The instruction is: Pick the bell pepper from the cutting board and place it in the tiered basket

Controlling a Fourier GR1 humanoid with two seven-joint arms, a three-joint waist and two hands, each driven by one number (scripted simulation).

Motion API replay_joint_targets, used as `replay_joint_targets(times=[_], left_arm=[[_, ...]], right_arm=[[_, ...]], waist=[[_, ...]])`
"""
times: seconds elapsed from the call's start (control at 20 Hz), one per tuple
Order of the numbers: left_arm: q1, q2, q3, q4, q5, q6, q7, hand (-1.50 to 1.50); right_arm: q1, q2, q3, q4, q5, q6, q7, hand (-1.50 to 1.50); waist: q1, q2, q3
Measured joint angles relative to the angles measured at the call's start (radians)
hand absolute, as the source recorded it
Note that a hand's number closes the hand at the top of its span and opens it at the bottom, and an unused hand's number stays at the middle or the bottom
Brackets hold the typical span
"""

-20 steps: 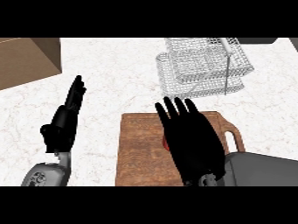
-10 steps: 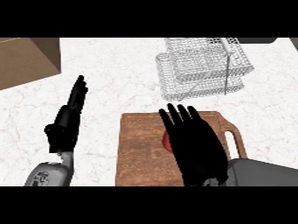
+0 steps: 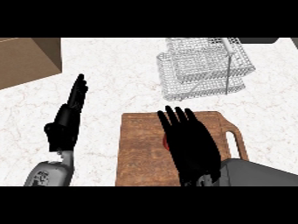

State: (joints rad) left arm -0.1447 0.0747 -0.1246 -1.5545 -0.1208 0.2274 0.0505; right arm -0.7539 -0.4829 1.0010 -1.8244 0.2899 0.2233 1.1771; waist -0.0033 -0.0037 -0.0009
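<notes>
Head view, steeply down on counter (image 3: 132, 83)

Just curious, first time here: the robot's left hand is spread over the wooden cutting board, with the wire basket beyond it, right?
No: the head view shows the right hand spread over the cutting board; the left hand is beside it. The wire basket is beyond.

Bright, even light covers the pale bench (image 3: 112, 87). Around the cutting board (image 3: 141, 148) it reads almost white, with faint veining. The board is a mid brown with its grain showing. Over it the right hand (image 3: 190, 148) is flat black with hardly any shading, as is the left hand (image 3: 64, 127) left of the board. Beyond the board, the tiered basket (image 3: 199, 65) has thin light-grey wires that stand weakly against the white. Far up and left of the board, the brown box (image 3: 12, 61) has a lighter broad face and a darker narrow one.
</notes>
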Motion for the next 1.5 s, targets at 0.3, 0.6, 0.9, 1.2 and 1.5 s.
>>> replay_joint_targets(times=[0.3,0.6,0.9,1.2,1.5], left_arm=[[0.004,-0.004,0.004,0.018,-0.003,-0.004,-0.019,0.0],[0.005,-0.011,0.003,0.012,-0.007,-0.006,-0.024,0.0],[0.014,-0.009,0.009,0.008,-0.005,-0.017,-0.025,0.0],[0.011,-0.008,0.016,-0.01,-0.007,-0.023,-0.008,0.0],[0.014,-0.011,0.02,-0.001,-0.012,-0.033,-0.013,0.0]], right_arm=[[0.04,0.022,-0.027,0.038,0.024,0.021,-0.032,-1.5],[0.075,0.059,-0.044,0.093,0.07,0.041,-0.057,-1.5],[0.097,0.109,-0.085,0.159,0.113,0.068,-0.086,-1.5],[0.144,0.155,-0.117,0.204,0.188,0.089,-0.118,-1.5],[0.204,0.217,-0.15,0.242,0.281,0.101,-0.147,-1.5]], waist=[[0.001,0.001,0.0],[0.002,0.001,0.0],[0.004,0.002,0.0],[0.005,0.002,0.0],[0.004,0.003,0.001]])
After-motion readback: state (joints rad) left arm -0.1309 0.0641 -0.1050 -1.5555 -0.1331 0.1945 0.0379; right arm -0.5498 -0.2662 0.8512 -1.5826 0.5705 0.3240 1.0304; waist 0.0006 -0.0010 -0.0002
